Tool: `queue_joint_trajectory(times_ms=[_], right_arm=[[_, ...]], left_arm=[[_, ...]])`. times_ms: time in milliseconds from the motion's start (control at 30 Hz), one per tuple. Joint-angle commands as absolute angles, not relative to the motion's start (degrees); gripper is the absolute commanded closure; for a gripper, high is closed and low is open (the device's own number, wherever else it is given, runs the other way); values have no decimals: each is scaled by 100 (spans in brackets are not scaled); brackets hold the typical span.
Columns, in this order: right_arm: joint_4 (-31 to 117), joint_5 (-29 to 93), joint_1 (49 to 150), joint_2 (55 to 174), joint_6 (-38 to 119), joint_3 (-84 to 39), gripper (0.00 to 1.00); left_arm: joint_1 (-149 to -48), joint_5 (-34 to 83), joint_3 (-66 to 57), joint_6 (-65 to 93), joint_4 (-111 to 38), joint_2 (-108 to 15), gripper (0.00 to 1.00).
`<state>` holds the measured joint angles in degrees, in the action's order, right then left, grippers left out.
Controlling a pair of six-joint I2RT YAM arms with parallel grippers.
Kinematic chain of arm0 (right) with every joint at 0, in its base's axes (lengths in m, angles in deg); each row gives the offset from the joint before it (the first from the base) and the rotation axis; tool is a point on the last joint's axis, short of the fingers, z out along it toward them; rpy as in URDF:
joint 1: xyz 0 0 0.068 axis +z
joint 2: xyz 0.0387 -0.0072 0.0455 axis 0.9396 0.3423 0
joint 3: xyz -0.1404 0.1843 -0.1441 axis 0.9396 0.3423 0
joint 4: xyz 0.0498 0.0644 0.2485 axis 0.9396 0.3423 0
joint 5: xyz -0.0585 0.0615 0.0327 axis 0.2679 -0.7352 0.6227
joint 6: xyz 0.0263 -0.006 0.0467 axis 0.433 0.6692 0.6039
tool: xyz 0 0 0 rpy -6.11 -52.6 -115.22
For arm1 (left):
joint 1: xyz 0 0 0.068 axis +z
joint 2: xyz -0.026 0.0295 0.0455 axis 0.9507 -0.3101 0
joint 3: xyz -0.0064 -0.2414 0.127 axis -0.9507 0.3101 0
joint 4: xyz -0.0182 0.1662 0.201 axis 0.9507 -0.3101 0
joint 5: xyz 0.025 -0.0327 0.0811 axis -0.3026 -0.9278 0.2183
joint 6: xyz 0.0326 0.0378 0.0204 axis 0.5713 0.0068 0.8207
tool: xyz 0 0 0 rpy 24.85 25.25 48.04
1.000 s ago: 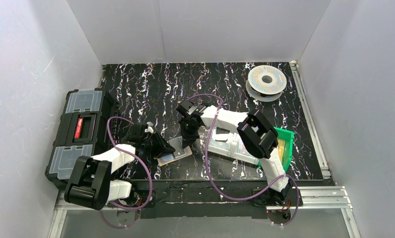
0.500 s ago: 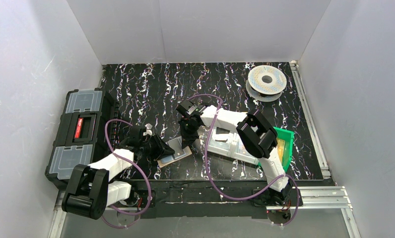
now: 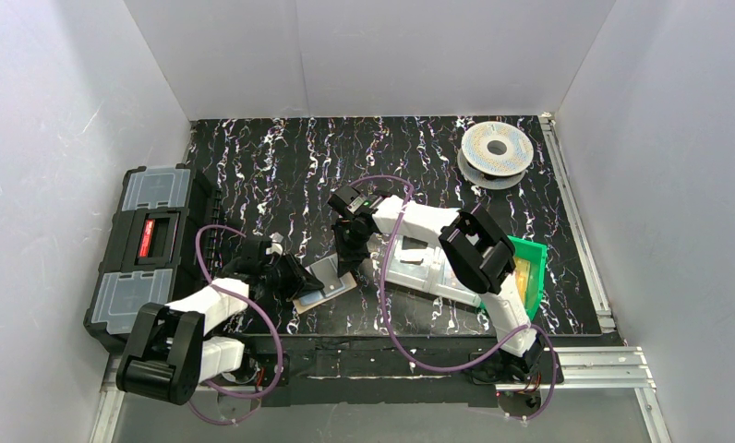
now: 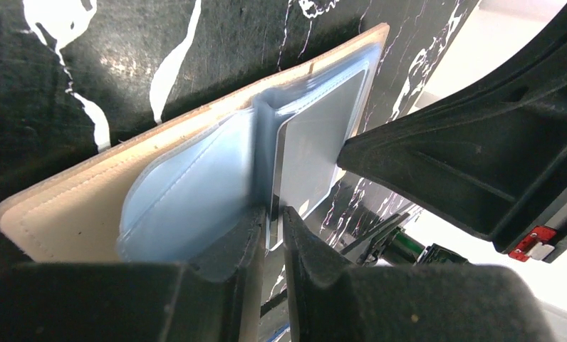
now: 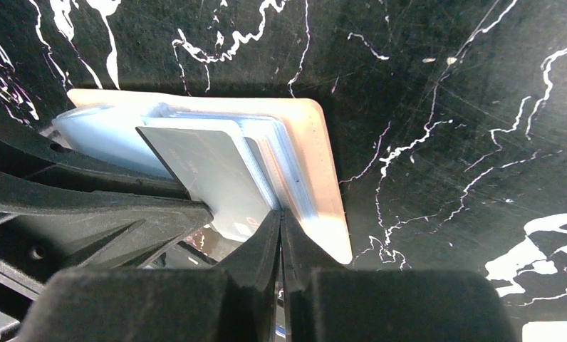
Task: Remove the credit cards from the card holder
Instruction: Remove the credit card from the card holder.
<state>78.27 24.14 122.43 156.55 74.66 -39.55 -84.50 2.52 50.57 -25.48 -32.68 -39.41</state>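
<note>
while the left gripper (image 4: pixel 273 217) is pinching the edge of a credit card (image 4: pixel 313 142), the right gripper (image 5: pixel 281 224) is seemingly clamping the card holder (image 5: pixel 323 178), crowding between it and the clear tray (image 3: pixel 412 271).

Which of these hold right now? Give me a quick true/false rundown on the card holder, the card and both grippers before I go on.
1. The card holder lies open. True.
2. The left gripper is wide open, clear of the cards. False: it is closed down on the edge of a silvery credit card.
3. The right gripper is shut on the card holder. True.
4. That credit card lies apart from the card holder. False: it overlaps the holder's blue pockets.
5. The green bin sits on the left side. False: it is on the right.
</note>
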Motion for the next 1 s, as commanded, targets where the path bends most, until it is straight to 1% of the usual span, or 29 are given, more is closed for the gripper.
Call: queue_joint_trajectory(times_ms=[0, 100, 333, 367, 567, 633, 733, 867, 967], right_arm=[[7977, 2947, 12231, 16204, 7404, -3798, 91], [7968, 2965, 12141, 16182, 7414, -3790, 91], [7964, 3070, 11824, 15900, 7359, -3757, 91], [7969, 3077, 11773, 15860, 7343, -3770, 89], [8147, 3346, 11648, 15599, 7059, -4014, 61], [8245, 3458, 11653, 15594, 6975, -4112, 56], [8337, 3547, 11649, 15661, 6914, -4183, 55], [8458, 3568, 11655, 15842, 6887, -4303, 57], [8553, 3677, 11678, 15960, 6874, -4382, 63]], left_arm=[[-8432, 130, 5169, -2550, -3302, -3765, 90], [-8433, 66, 5127, -2562, -3133, -3941, 99], [-8448, -36, 4890, -2806, -2494, -4643, 100], [-8464, -16, 4816, -2829, -2432, -4756, 100], [-8590, 172, 4193, -2803, -2418, -5433, 100], [-8604, 215, 4005, -2759, -2591, -5591, 100], [-8610, 274, 3725, -2606, -2983, -5752, 100], [-8610, 217, 3589, -2509, -3176, -5835, 100], [-8613, 158, 3538, -2454, -3310, -5905, 100]])
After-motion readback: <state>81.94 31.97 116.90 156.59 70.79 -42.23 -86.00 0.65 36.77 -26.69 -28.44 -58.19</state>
